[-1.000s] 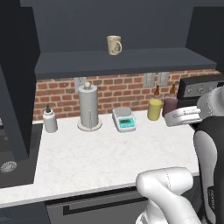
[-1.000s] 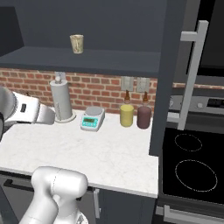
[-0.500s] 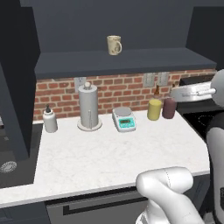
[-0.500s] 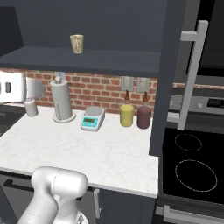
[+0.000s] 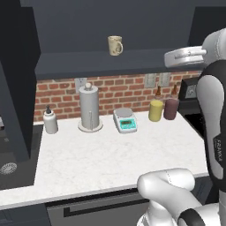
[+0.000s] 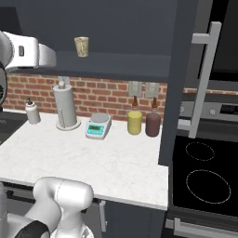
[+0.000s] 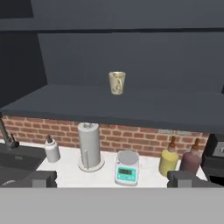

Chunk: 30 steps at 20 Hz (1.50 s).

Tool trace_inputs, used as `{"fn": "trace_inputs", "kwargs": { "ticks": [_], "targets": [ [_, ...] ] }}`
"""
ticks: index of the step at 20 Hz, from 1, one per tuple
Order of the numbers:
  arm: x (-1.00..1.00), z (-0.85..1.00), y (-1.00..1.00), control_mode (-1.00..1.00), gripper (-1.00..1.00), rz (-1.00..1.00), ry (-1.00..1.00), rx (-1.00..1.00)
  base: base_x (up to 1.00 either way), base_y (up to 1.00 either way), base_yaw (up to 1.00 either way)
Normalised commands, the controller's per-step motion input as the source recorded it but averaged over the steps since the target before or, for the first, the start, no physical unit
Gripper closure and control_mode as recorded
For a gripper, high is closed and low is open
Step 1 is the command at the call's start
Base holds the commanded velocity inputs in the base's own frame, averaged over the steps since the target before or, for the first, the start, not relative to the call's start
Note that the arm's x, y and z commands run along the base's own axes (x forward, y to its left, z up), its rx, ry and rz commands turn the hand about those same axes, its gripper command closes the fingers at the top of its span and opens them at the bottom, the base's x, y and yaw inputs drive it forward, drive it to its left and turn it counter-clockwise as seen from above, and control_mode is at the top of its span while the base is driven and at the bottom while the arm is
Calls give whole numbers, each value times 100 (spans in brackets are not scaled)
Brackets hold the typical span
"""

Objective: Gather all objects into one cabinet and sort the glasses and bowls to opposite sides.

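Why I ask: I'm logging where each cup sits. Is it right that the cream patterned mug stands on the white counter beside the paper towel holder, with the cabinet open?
Not quite. The cream patterned mug stands on the open cabinet's shelf, above the paper towel holder, not on the counter. The hand view shows it plainly.

A white Franka Panda arm with rounded, glossy casings was pictured, its segments separated by dark grey joint bands. Small grey "FRANKA" lettering was printed vertically down the upright link in the left base view. A bulbous white shoulder housing was seen near the bottom, shaded pale grey underneath, with a black ring at its base. In the right base view, a small dark rectangular mark was set in the white gripper housing. Two small, blocky dark grey finger tips were shown in the hand view.
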Motion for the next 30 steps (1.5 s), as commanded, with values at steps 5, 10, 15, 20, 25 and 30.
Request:
{"fn": "trace_inputs", "kwargs": {
  "ticks": [5,10,15,20,25,30],
  "targets": [
    [65,-22,-3,-100,-100,1,-3,0,0,0,0],
    [51,-40,-4,-100,-100,10,-15,0,0,0,0],
    [41,-17,-2,-100,-100,11,-18,1,0,0,0],
    [29,0,0,-100,-100,6,-2,0,0,0,0],
    [47,-1,0,-100,-100,2,-1,0,0,0,0],
    [38,-6,0,-100,-100,4,0,0,0,0,0]
  ]
}}
